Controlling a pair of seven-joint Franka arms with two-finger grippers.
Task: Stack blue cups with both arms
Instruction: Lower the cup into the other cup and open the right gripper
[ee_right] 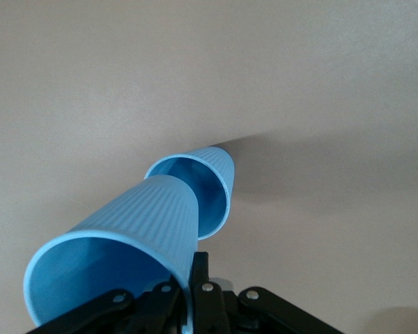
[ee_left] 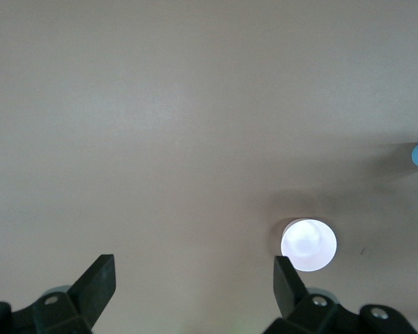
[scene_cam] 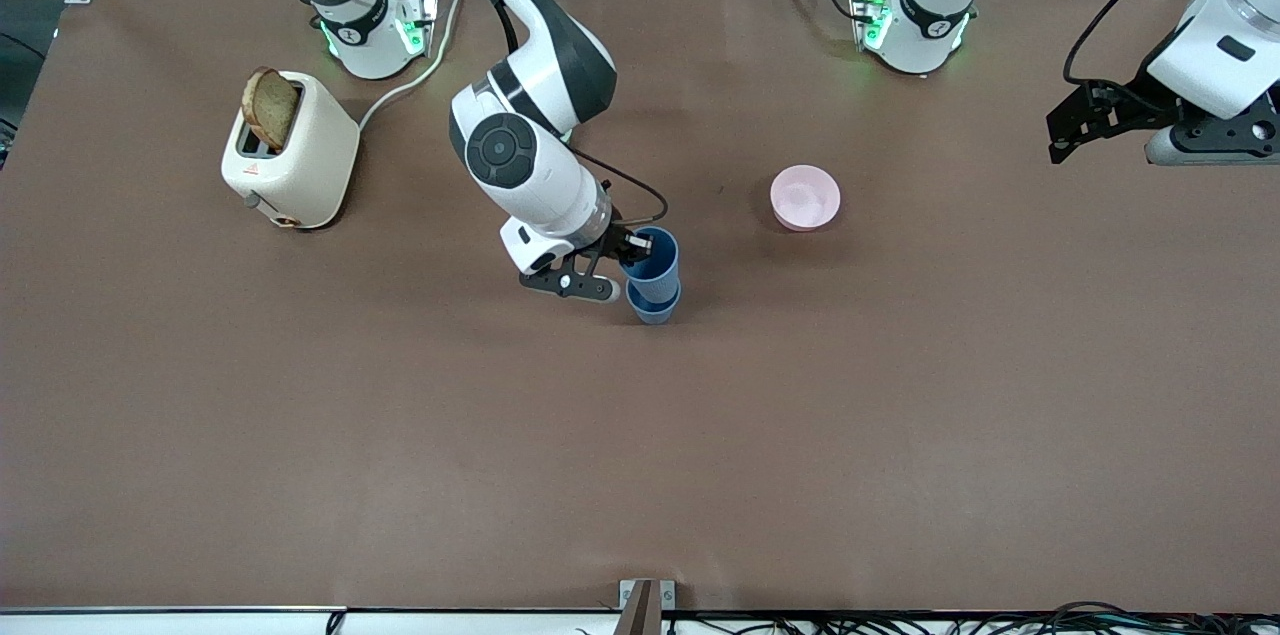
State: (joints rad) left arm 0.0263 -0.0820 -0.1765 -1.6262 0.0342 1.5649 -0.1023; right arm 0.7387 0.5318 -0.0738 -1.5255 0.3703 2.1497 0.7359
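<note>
The upper blue cup [scene_cam: 652,260], light, thin-walled and best pinched at the rim, is clamped there by the right gripper [scene_cam: 630,250] over the lower blue cup [scene_cam: 655,305], while the left gripper [ee_left: 191,289] waits with fingers apart.

Two ribbed matte blue tumblers, tapered and handleless, sit mid-bench. The lower cup [scene_cam: 655,306] stands upright, mouth up, on the brown bench [scene_cam: 640,435]. The upper cup [scene_cam: 651,265] is tilted, its base entering the lower one's mouth; it seems only partly seated, its rim pinched in the right gripper [scene_cam: 632,248].
</note>
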